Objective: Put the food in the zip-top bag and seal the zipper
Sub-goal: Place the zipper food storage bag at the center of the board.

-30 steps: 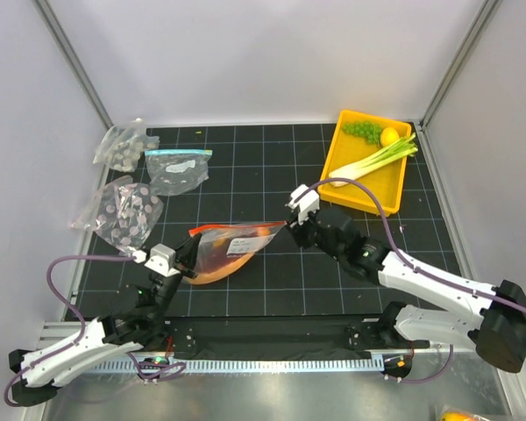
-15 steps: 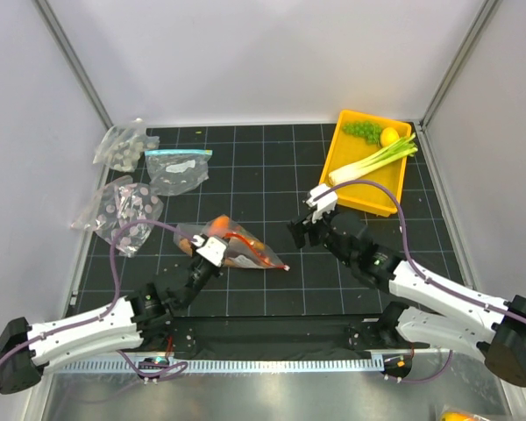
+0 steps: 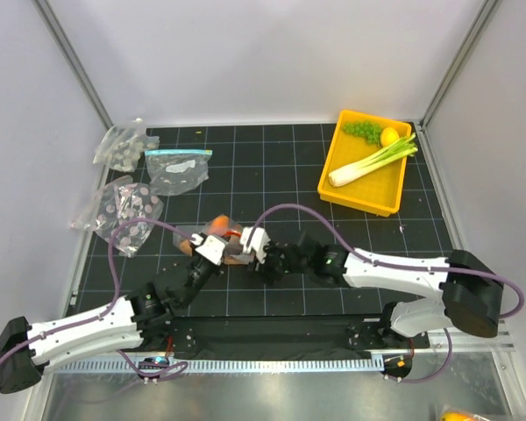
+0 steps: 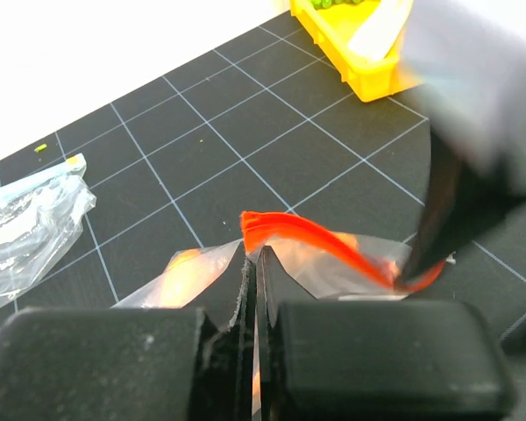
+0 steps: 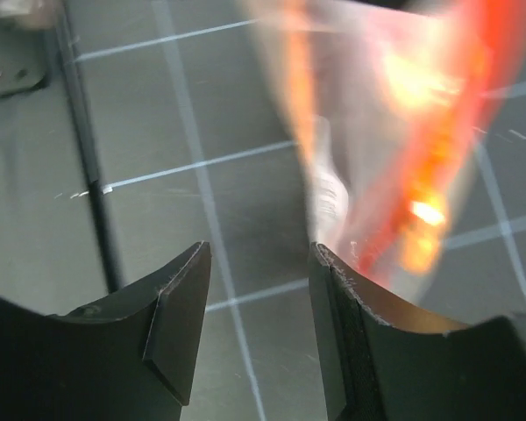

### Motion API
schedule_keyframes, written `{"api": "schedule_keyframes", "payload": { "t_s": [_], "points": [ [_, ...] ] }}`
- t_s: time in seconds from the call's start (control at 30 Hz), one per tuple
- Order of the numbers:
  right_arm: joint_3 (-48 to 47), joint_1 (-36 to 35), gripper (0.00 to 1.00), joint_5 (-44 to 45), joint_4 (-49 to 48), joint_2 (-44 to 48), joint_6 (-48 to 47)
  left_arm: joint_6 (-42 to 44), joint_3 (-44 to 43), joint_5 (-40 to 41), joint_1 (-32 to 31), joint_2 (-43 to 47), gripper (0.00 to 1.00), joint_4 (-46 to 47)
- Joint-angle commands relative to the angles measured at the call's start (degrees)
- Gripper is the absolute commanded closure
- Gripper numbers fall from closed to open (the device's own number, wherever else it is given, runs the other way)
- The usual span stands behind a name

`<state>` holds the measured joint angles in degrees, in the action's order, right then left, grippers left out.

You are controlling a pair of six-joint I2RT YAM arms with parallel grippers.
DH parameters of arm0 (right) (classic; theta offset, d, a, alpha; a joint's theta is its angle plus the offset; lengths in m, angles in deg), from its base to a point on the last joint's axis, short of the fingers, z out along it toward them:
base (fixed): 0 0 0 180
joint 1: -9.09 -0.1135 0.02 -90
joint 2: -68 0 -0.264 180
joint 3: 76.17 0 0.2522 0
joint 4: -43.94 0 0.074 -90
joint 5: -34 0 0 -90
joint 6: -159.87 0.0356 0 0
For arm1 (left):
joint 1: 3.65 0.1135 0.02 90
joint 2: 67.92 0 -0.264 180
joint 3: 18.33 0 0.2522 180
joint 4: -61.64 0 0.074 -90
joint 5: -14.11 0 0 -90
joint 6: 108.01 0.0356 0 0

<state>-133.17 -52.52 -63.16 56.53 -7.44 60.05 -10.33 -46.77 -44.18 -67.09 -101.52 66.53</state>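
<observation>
Change: a second ago the bag (image 4: 186, 274) hung stretched between both arms. The right side then let go and stood off toward the tray (image 3: 361, 204). Now the right fingers (image 5: 180, 316) have swung back in low, to the bag's right tip. The left fingers (image 4: 276, 285) have meanwhile carried the bag a little further out over the desk (image 3: 245, 167).

Meaning: I read this as a fresh grip for sealing, not more loading. The food (image 3: 217, 224) looks to be inside already, so closing the zipper (image 4: 311, 237) is what remains.

Left fingers: pressed together, pinching the bag at the zipper's left end.

Right fingers: spread, with nothing between them. In the right wrist view the bag's blurred edge lies just beside one of them.

Bag: mid-desk toward the near side, between the two arms and well apart from the tray. I cannot tell whether its belly rests on the desk.

Food: an orange lump shows through the plastic on the bag's far side.

Long axis: roughly left to right across the desk, with the right end dipping slightly toward the near edge.

Zipper: runs along that axis from the left fingers to the right fingers, bowed, not taut. I cannot tell whether any of it is pressed closed yet.
</observation>
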Motion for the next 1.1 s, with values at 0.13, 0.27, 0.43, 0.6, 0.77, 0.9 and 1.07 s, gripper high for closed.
{"api": "schedule_keyframes", "payload": {
  "t_s": [0.13,0.27,0.43,0.6,0.77,0.9,1.07],
  "points": [
    [-7.37,-3.00,0.79,6.70,4.59,-8.13,-3.80,-1.53,-0.79,0.29,0.25,1.79,1.00,3.67],
    [-7.13,-3.00,0.80,11.29,3.11,-7.10,-2.83,-1.53,-0.53,0.03,0.25,3.72,1.00,3.32],
    [-2.03,-3.00,0.60,11.55,-4.00,0.36,-3.01,-1.44,0.17,0.29,0.25,5.57,1.00,3.32],
    [2.63,-3.00,0.48,14.45,-8.40,5.39,-4.32,-1.62,0.17,-0.32,0.25,6.01,1.00,3.05],
    [3.08,-3.00,0.44,15.86,-10.51,4.43,-5.38,-1.70,0.61,-1.47,0.25,7.15,1.00,3.32],
    [1.94,-2.91,0.43,17.52,-10.87,1.45,-6.61,-1.53,0.61,-2.26,0.33,7.59,1.00,3.14],
    [0.53,-1.86,0.43,17.53,-12.10,-1.37,-8.02,-1.44,0.96,-3.49,0.25,8.47,1.00,2.97]
  ]
}}
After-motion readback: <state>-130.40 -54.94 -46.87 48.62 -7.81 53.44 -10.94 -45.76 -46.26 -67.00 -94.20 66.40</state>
